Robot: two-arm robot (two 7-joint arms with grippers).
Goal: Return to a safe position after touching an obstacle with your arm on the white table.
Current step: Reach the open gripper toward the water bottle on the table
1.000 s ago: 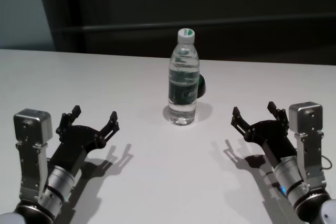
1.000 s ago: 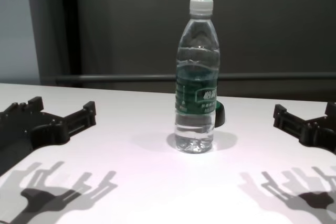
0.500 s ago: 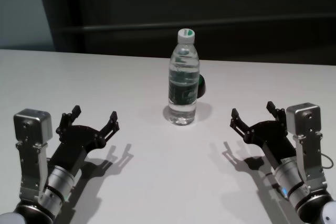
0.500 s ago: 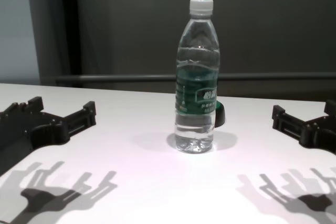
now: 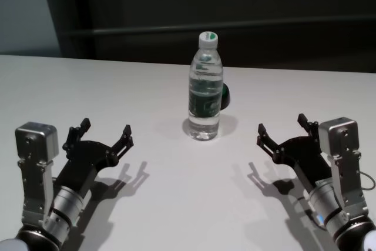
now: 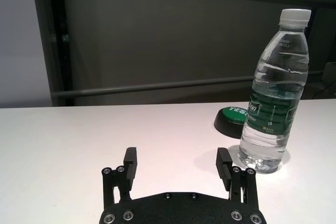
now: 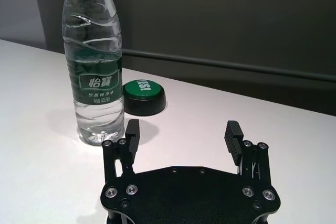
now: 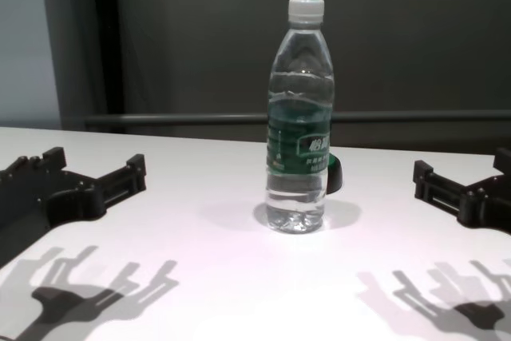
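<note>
At table centre, the tall clear plastic water bottle (image 5: 205, 89) stands upright on the large white table (image 5: 164, 204). Right gripper (image 5: 285, 131), at 4 o'clock from it, is released and empty; left gripper (image 5: 106, 132), at 8 o'clock, likewise. Retract each arm directly away from the bottle, low and slowly.

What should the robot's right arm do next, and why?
Probably slide a bit nearer the robot's body. The right gripper is open, empty and apart from the upright bottle; the left gripper sits parked and open above the table.
</note>
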